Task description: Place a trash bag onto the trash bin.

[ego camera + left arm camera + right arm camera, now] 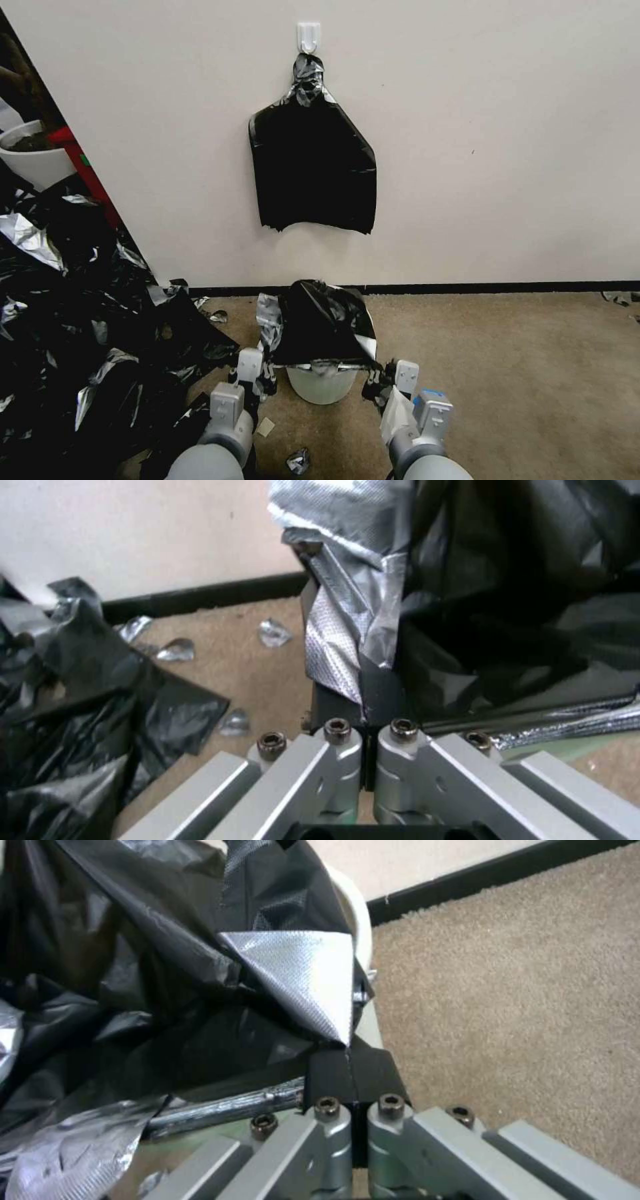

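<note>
- The left gripper (pixel 265 381) sits low over the carpet at the left side of the trash bin (pixel 323 387), its fingers pressed together on a fold of the trash bag (pixel 320 323); the left wrist view shows the black pads (pixel 363 700) closed with silvery film pinched between them
- The right gripper (pixel 375 385) is at the bin's right side, likewise clamped on the bag's edge; in the right wrist view a silver corner of film runs down into the seam of the closed pads (pixel 350 1075)
- The trash bag is draped over the top of the bin, bunched in a dome, with the bin's cream wall showing beneath it
- A heap of black and silver scraps (pixel 73 320) lies on the floor to the left
- Farther back, a stack of black bags (pixel 313 167) hangs from a white wall hook (pixel 308 37)
</note>
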